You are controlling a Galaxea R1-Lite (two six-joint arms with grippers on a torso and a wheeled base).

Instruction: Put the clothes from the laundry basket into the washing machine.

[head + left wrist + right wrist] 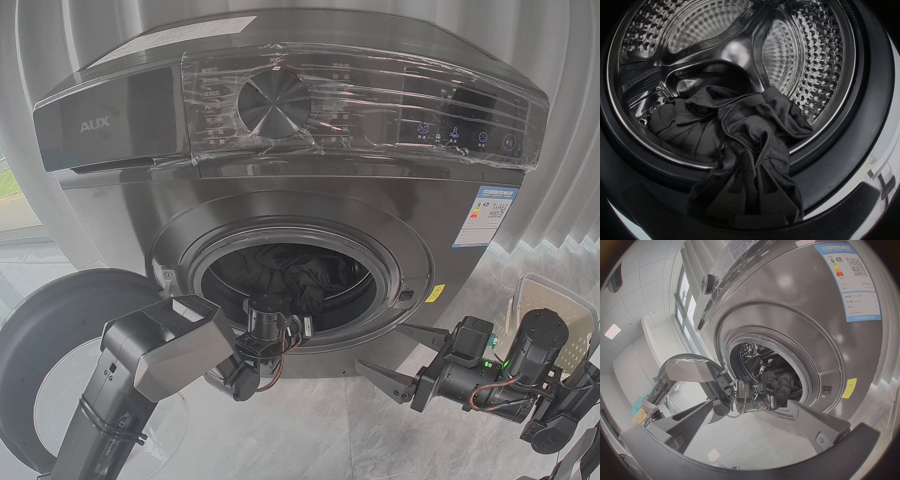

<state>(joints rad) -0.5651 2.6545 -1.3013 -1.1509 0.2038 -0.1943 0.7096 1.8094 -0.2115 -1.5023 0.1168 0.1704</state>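
Note:
The washing machine [350, 206] stands with its round opening uncovered. Black clothes [294, 272] lie heaped in the steel drum [793, 59]. My left gripper [750, 178] is at the drum's lower lip, shut on a black garment [756, 134] that trails from the heap over the rubber seal. Its wrist [267, 319] sits at the opening's bottom edge, and the right wrist view catches the left gripper [775, 401] against the dark clothes [781, 380]. My right gripper [380, 347] hovers open and holds nothing, low in front of the machine and right of the opening. The pale laundry basket [553, 300] stands at far right.
The machine's door [56, 331] is swung wide open on the left, behind my left arm. Grey tiled floor [325, 431] lies bare in front of the machine. A pleated white curtain [569, 156] hangs behind the basket.

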